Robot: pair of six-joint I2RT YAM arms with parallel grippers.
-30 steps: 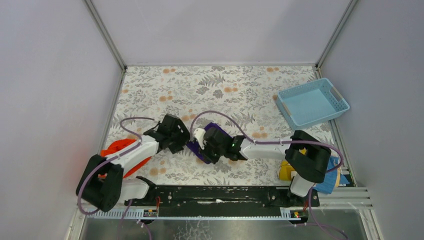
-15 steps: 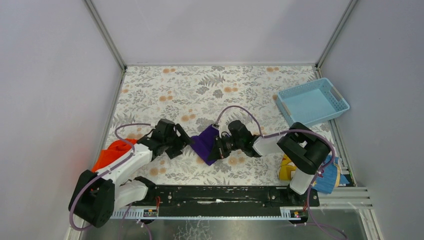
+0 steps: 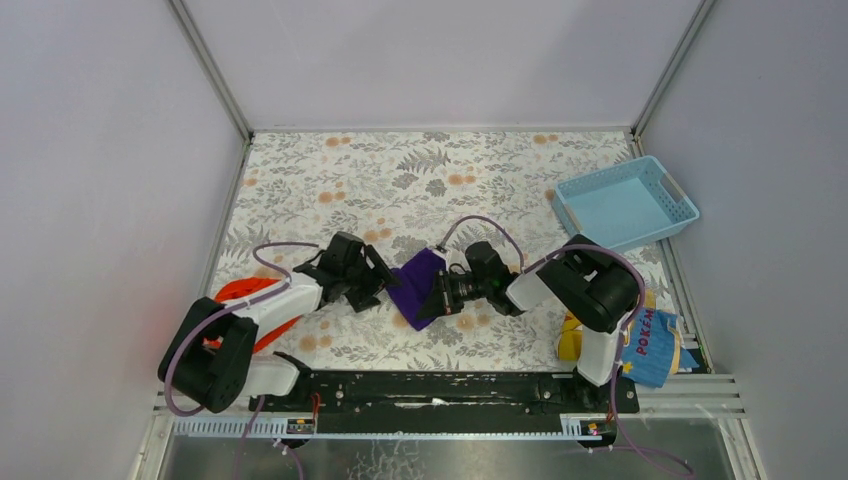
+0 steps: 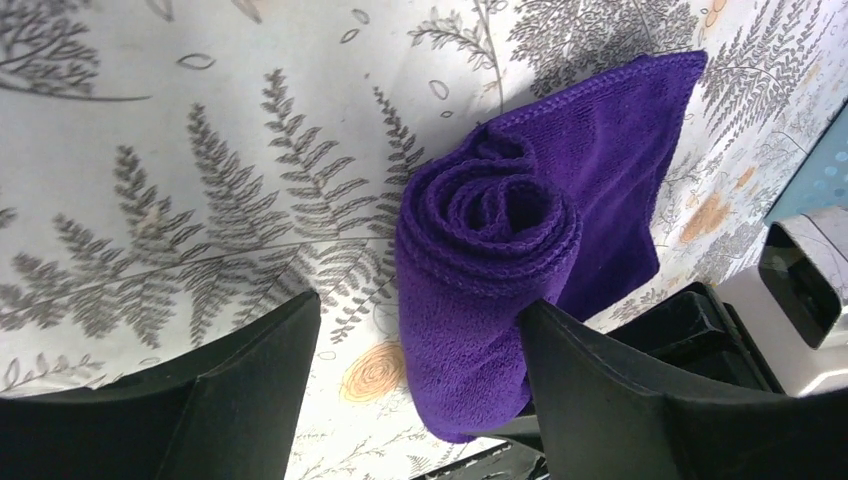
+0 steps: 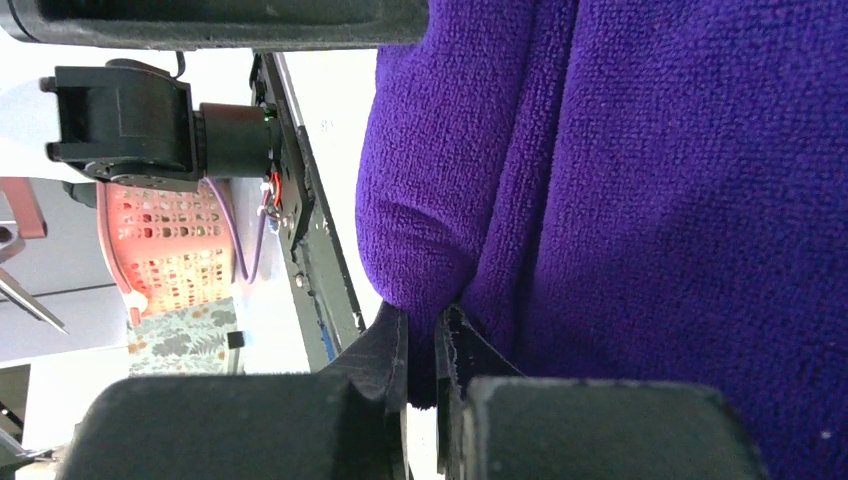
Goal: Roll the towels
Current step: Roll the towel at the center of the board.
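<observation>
The right jaws are clenched on a fold at the edge of the deep purple soft cloth towel (image 5: 650, 180), which fills the right wrist view. The left jaws are released and spread wide, with the rolled end of that towel between them. One of them lies against or just beside the roll; contact cannot be told.

Nearest, at the right corner of the floral-patterned surface (image 3: 420, 170), a yellow-and-blue printed cloth with lettering (image 3: 655, 345) is seen, apart from both jaws. At the near left, the orange-red soft cloth towel (image 3: 235, 291) is largely hidden under the left arm, and whether it is flat or rolled cannot be made out.

Farther in, at the middle of the surface, the purple towel is found between the two arms. A spiral of a few turns is shown at its end in the left wrist view, while a flat flap is left extending beyond the roll.

Farthest, at the right, a light blue plastic basket (image 3: 620, 208) is seen with no towel in it.

The task is judged to be under halfway: one roll is begun but not closed, and the orange-red towel is apparently yet to be handled.
</observation>
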